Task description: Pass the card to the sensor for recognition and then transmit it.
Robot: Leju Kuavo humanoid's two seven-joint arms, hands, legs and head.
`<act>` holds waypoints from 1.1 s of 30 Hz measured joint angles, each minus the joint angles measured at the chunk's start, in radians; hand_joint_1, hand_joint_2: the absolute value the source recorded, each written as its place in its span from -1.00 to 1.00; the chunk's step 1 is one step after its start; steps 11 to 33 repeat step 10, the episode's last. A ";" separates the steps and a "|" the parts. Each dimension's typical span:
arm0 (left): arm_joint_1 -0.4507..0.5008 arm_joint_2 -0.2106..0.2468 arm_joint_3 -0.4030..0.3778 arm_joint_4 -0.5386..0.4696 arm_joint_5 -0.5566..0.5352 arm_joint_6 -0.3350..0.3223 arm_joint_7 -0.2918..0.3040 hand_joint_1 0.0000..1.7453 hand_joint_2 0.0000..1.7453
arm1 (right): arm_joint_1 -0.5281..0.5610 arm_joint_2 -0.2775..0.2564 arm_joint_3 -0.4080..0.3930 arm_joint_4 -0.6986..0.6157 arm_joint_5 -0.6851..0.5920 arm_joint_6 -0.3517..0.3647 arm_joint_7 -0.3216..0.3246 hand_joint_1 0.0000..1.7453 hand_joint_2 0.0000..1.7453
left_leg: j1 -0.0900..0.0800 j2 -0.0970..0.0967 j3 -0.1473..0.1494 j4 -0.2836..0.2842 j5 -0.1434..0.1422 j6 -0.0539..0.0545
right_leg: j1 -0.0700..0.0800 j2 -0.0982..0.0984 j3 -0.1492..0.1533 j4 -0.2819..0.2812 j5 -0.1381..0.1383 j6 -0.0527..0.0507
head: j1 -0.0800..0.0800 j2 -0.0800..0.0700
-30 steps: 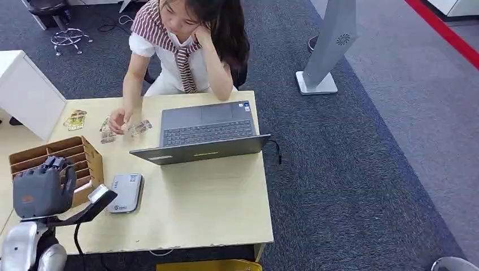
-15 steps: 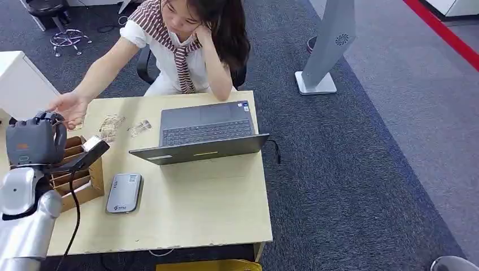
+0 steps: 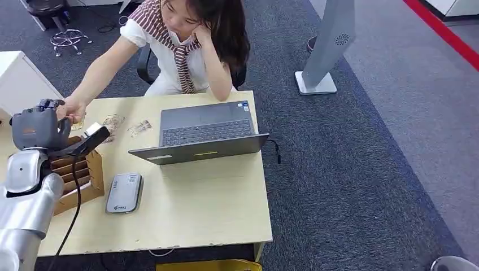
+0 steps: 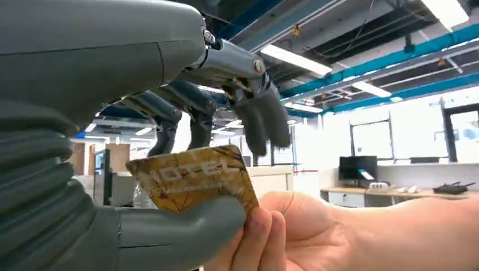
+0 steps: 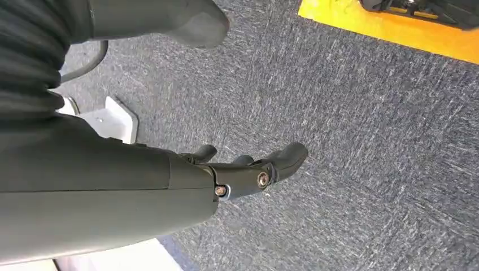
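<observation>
Head view, upper left: my left hand (image 3: 40, 129) meets the person's hand (image 3: 72, 108), sensor (image 3: 124, 192) lower left on the tabletop (image 3: 214, 203). Left wrist view, centre: card (image 4: 192, 179) on my thumb, person pinching it too; handover looks underway. Right wrist view: right hand (image 5: 248, 169) slack, empty.

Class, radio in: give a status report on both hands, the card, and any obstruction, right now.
Left hand raised at the table's far-left, thumb under the card. A person's hand pinches the card's other edge. Right hand hangs over carpet, holding nothing. No obstruction seen.
</observation>
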 joint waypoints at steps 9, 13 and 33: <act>0.082 0.024 0.000 -0.065 0.032 0.079 -0.016 -1.00 1.00 | 0.001 0.000 0.000 0.000 -0.013 0.000 0.005 -1.00 1.00 | 0.000 -0.001 -0.001 0.000 0.000 0.000 | 0.000 0.000 0.000 0.000 0.000 0.000 | 0.000 0.000; 0.085 0.025 0.000 -0.071 0.032 0.079 -0.017 -1.00 1.00 | 0.001 0.000 0.000 0.000 -0.013 0.000 0.005 -1.00 1.00 | 0.000 -0.001 -0.001 0.000 0.000 0.000 | 0.000 0.000 0.000 0.000 0.000 0.000 | 0.000 0.000; 0.085 0.025 0.000 -0.071 0.032 0.079 -0.017 -1.00 1.00 | 0.001 0.000 0.000 0.000 -0.013 0.000 0.005 -1.00 1.00 | 0.000 -0.001 -0.001 0.000 0.000 0.000 | 0.000 0.000 0.000 0.000 0.000 0.000 | 0.000 0.000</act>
